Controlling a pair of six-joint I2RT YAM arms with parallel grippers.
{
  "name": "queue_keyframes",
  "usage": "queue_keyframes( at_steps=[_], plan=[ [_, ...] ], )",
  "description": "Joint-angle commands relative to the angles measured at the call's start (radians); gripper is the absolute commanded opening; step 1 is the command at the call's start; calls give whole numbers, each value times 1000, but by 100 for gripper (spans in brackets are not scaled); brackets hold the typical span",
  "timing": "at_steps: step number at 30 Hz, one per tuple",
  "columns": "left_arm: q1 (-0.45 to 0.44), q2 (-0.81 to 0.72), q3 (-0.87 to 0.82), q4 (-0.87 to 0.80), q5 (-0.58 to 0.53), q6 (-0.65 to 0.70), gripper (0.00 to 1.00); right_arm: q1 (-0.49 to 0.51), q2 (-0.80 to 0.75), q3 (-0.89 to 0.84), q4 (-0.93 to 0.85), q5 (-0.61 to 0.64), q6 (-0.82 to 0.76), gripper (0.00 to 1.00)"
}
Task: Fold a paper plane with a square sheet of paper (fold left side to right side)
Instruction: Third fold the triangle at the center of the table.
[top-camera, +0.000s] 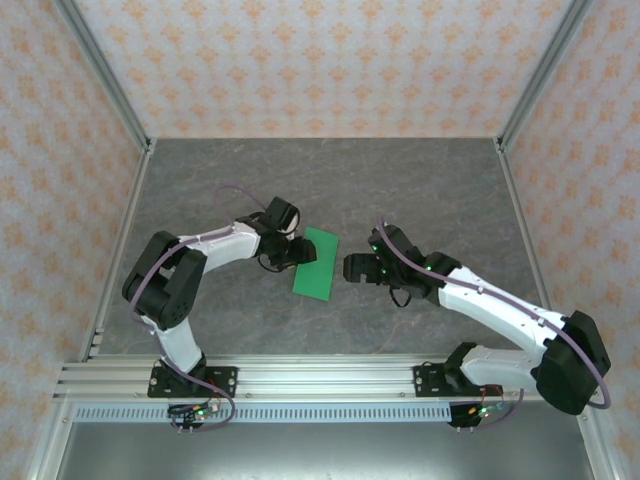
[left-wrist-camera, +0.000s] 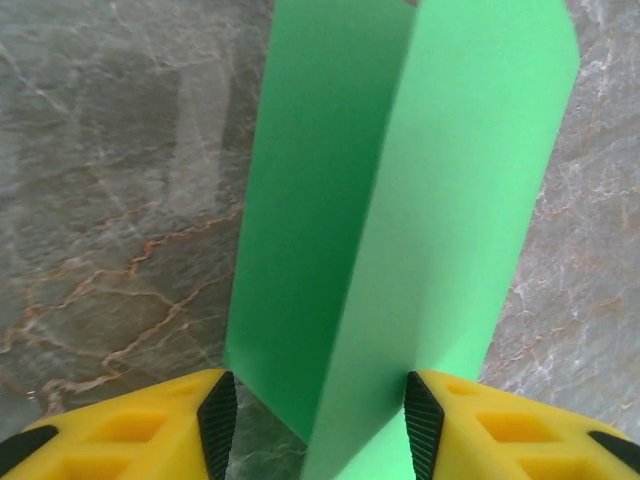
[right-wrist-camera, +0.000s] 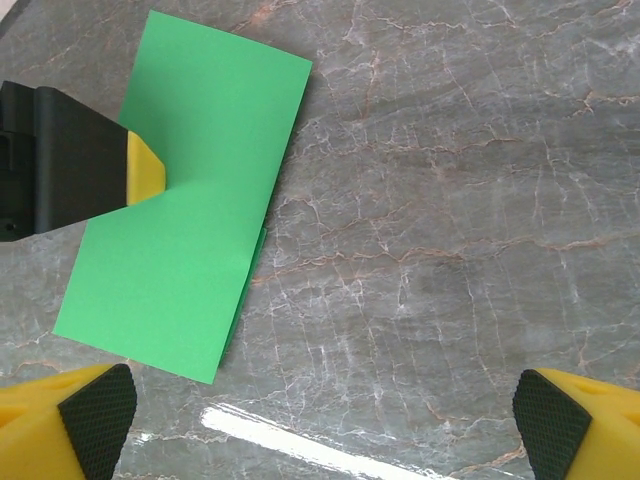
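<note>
Well, half-spread left gripper (left-wrist-camera: 320, 425) straddled the folded bright green paper sheet (left-wrist-camera: 440, 200) mid-frame; right gripper (right-wrist-camera: 325, 415) gaped; slipping could skew it.

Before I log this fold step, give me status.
Left claw astride the square sheet of paper, grip unclear. Right claw wide open, beside it. Sheet doubled over on table. Nothing in the way.

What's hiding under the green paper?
The grey table is underneath. The paper is folded over, so a thin bit of its bottom layer peeks out along one edge. The rest of that layer and the table below it are covered.
</note>
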Motion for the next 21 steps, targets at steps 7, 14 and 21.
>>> queue_keyframes(
  at_steps=[7, 14, 21],
  plan=[
    [8, -20, -1, 33, 27, -4, 28, 34, 0, -16, 20, 31, -53, 100],
    [8, -40, -25, 35, 11, -30, 14, 63, 0, -33, 29, 44, -71, 100],
    [7, -75, -101, 134, 14, -128, 7, 94, -3, -57, 57, 63, -102, 100]
  ],
)
